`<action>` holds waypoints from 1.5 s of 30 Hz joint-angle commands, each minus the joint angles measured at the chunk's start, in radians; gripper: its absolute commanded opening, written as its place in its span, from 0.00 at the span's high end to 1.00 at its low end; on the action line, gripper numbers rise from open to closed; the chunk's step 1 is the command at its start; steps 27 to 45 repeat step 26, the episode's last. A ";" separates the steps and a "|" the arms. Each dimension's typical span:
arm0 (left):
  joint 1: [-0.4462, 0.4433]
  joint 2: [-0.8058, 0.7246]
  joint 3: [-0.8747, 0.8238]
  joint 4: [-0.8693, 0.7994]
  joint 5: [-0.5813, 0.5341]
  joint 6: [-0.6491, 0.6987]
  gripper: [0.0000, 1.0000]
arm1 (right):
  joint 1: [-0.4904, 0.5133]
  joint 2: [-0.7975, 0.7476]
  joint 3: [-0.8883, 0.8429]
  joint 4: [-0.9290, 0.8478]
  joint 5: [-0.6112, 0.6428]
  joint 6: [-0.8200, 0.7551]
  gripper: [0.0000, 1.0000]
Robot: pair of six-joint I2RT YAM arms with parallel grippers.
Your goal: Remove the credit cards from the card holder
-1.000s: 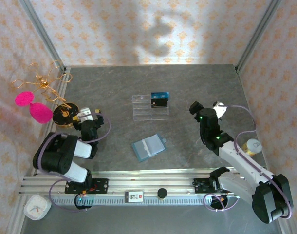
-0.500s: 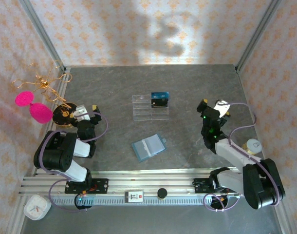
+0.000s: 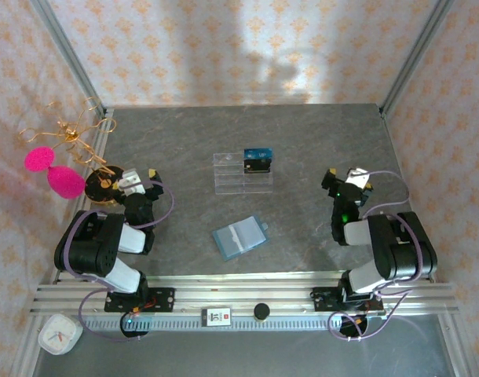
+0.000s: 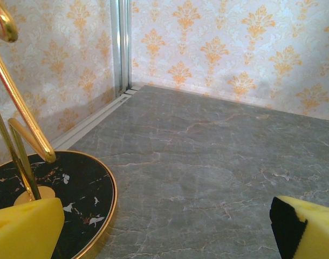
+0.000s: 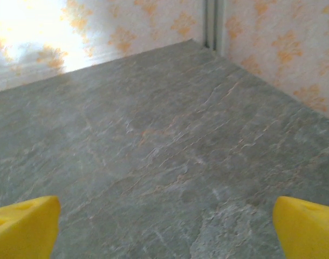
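Grey marble tabletop, walled in orange-patterned paper, carried one card holder (image 3: 239, 237), lying open between the two arms, apparently so either could reach it. One dark credit card (image 3: 257, 162) stood in the clear stand (image 3: 232, 182), likely its drop-off. Both the left gripper (image 3: 137, 180) and the right gripper (image 3: 349, 177) gaped empty, well apart from the wallet.

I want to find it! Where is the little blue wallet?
In the top view, the card holder lies flat near the middle of the table, just on the robot's side of the clear stand.
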 commanded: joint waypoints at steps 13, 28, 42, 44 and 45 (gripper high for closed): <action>-0.001 0.004 0.008 0.043 0.017 -0.006 0.01 | -0.020 0.025 -0.055 0.233 -0.086 -0.034 0.00; -0.013 0.004 0.017 0.029 0.024 0.011 0.01 | -0.020 0.022 -0.055 0.226 -0.087 -0.033 0.00; -0.013 0.004 0.017 0.029 0.024 0.011 0.01 | -0.020 0.022 -0.055 0.226 -0.087 -0.033 0.00; -0.013 0.004 0.017 0.029 0.024 0.011 0.01 | -0.020 0.022 -0.055 0.226 -0.087 -0.033 0.00; -0.013 0.004 0.017 0.029 0.024 0.011 0.01 | -0.020 0.022 -0.055 0.226 -0.087 -0.033 0.00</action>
